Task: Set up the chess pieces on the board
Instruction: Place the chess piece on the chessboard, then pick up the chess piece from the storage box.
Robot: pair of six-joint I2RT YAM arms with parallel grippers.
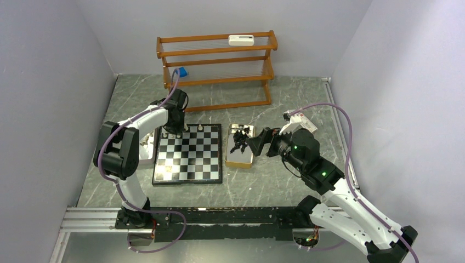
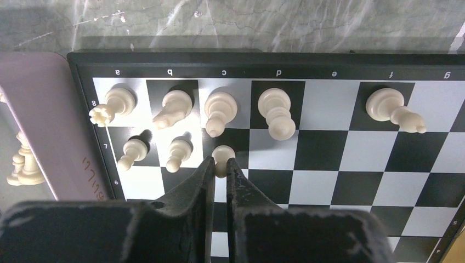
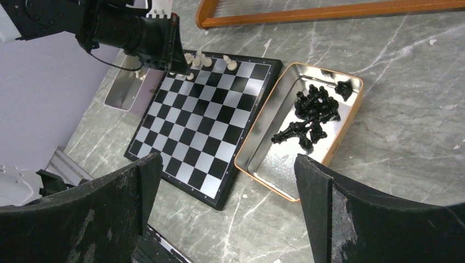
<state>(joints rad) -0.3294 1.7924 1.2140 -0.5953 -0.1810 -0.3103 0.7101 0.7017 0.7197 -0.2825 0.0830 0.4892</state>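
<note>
Left end effector [image 2: 220,164]: pinched down narrow on a white pawn [image 2: 222,156], one finger on each side of its head, over c7. I can't tell from here whether the base is touching the square yet.

Right end effector [image 3: 227,170]: jaws wide apart, nothing in them. It hangs above the counter [image 3: 395,109] on the right side of the tin.

Board [image 1: 189,159]: flat on the counter between the two arms. Five cream pieces stand on the far row (a, b, c, d, f), and two pawns are up on a7 and b7, just beside the one I'm holding.

Black pieces [image 3: 312,112]: all heaped in the metal tin [image 3: 268,164] just right of the board. None are on the squares.

Spare white pieces [image 2: 22,164]: a few show in the tray [image 2: 38,109] by the board's left rim.

How they'll handle: my guess is tiny, light, hard and smooth. They look narrow-based, so they should tip at the slightest nudge, and the glossy squares probably won't help.

Where to grab: from straight above, at the head or neck. Keep the fingers lined up so they don't clip the neighbours.

The black pile: they're lying tangled, so I'd go for one at the edge of the heap.

Progress: looks early, most of both sets are yet to go on.
</note>
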